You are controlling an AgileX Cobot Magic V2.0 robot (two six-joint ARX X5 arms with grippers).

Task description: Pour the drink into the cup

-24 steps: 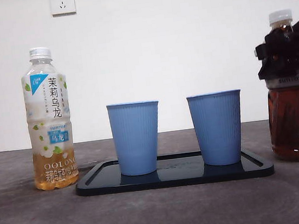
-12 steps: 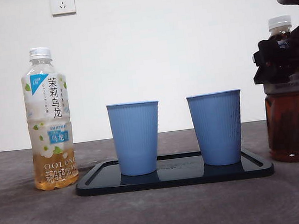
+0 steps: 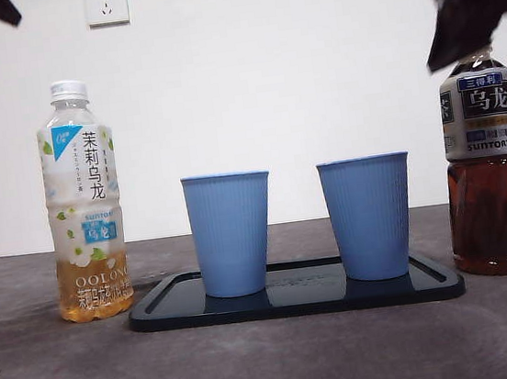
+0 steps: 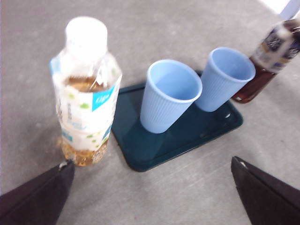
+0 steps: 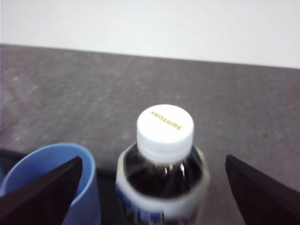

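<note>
A dark oolong tea bottle (image 3: 487, 181) with a white cap stands on the table at the far right, beside the tray. My right gripper (image 3: 483, 27) hovers at the height of its cap, jaws open and apart from it. In the right wrist view the cap (image 5: 165, 125) sits between my open right gripper (image 5: 153, 160) jaws. Two empty blue cups (image 3: 230, 234) (image 3: 369, 217) stand upright on a black tray (image 3: 295, 300). My left gripper (image 4: 151, 163) is open and empty, high above the left side.
A pale jasmine oolong bottle (image 3: 84, 201), capped and about a quarter full, stands left of the tray; it also shows in the left wrist view (image 4: 84, 98). A white wall with a socket (image 3: 106, 2) is behind the table.
My right gripper has let go of the dark bottle and risen to the height of its cap. The bottle now stands free on the table. My left gripper has shifted at the top left.
</note>
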